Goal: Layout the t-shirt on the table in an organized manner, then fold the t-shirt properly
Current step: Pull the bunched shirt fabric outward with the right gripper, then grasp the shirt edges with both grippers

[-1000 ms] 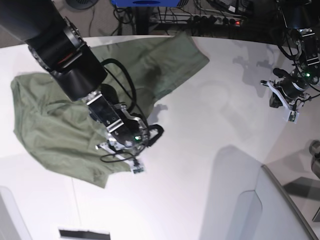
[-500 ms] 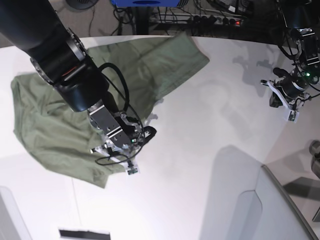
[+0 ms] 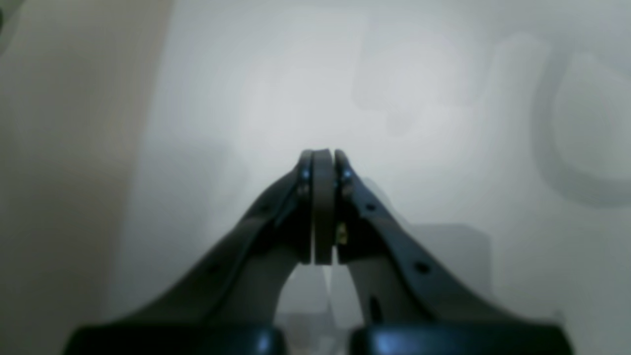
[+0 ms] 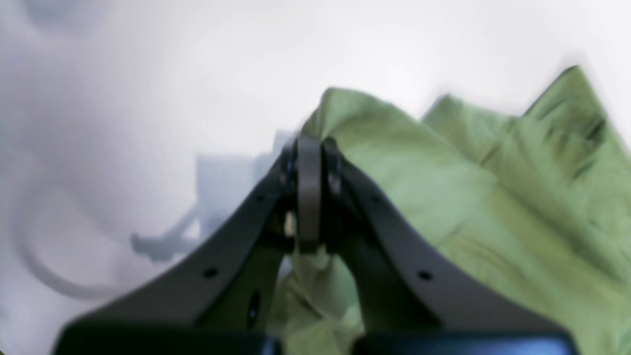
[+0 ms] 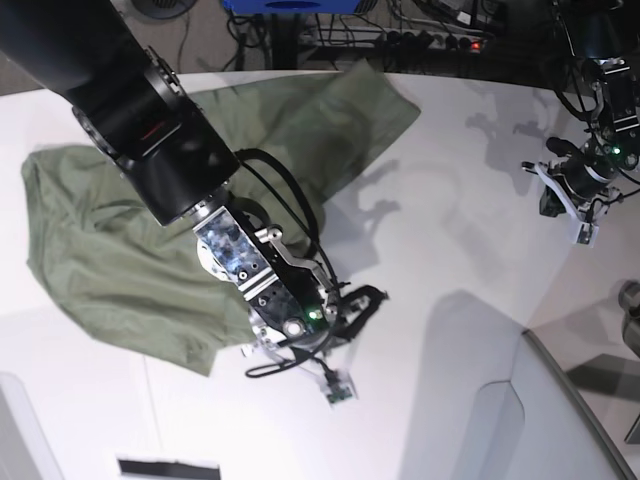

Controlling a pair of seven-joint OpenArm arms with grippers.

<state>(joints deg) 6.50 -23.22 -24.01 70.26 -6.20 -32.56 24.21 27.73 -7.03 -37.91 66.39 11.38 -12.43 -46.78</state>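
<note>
Since the t-shirt [image 5: 120,240] is soft, light and floppy, it'll sag wherever it's lifted, so hems and corners look like the best grab spots. It's rumpled on the desk [image 5: 450,260], right pincer [image 4: 309,148] clamped on a fold; left pincer [image 3: 323,158] closed, empty, well away from the t-shirt.

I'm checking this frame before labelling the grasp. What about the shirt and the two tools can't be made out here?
- Base view: whichever part of the t-shirt the right tool pinches is hard to make out.
- Right wrist view: the cloth is blurred; sleeve or hem cannot be told.
- Base view: the neckline is not visible among the folds.
- Left wrist view: the left tool is shut on nothing; the table behind is blurred.
</note>
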